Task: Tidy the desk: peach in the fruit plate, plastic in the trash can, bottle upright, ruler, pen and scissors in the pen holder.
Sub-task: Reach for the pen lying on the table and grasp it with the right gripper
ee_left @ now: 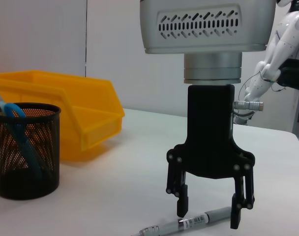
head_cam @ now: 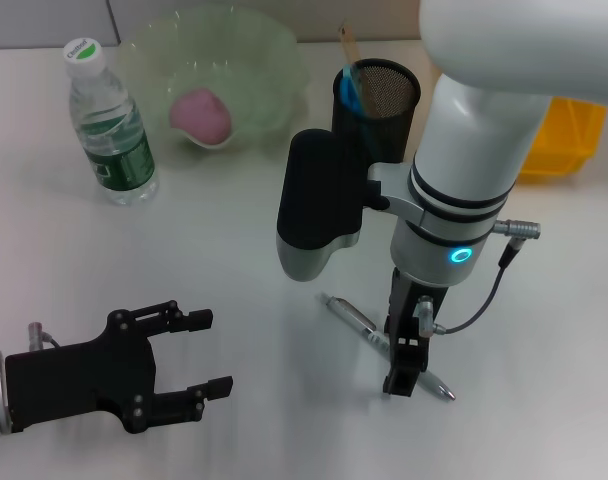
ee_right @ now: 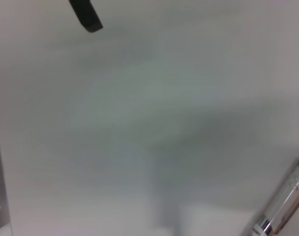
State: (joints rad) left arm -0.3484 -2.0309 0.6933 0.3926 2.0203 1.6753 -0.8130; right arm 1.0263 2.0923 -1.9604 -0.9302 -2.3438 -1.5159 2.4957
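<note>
A silver pen (head_cam: pixel 362 322) lies on the white desk. My right gripper (head_cam: pixel 406 375) points straight down at it, open, one finger on each side of the pen (ee_left: pixel 189 223), tips near the desk. The left wrist view shows this right gripper (ee_left: pixel 209 214). My left gripper (head_cam: pixel 199 355) rests open and empty at the lower left. The black mesh pen holder (head_cam: pixel 376 95) holds blue-handled scissors (ee_left: pixel 7 109) and a tan ruler (head_cam: pixel 349 45). The pink peach (head_cam: pixel 199 113) sits in the green fruit plate (head_cam: pixel 274 60). The bottle (head_cam: pixel 109 125) stands upright. Some plastic shows.
A yellow trash can (head_cam: pixel 564 140) stands at the back right, just beyond the pen holder (ee_left: pixel 24 150). The right wrist view shows bare desk with the pen (ee_right: pixel 284 206) at one corner.
</note>
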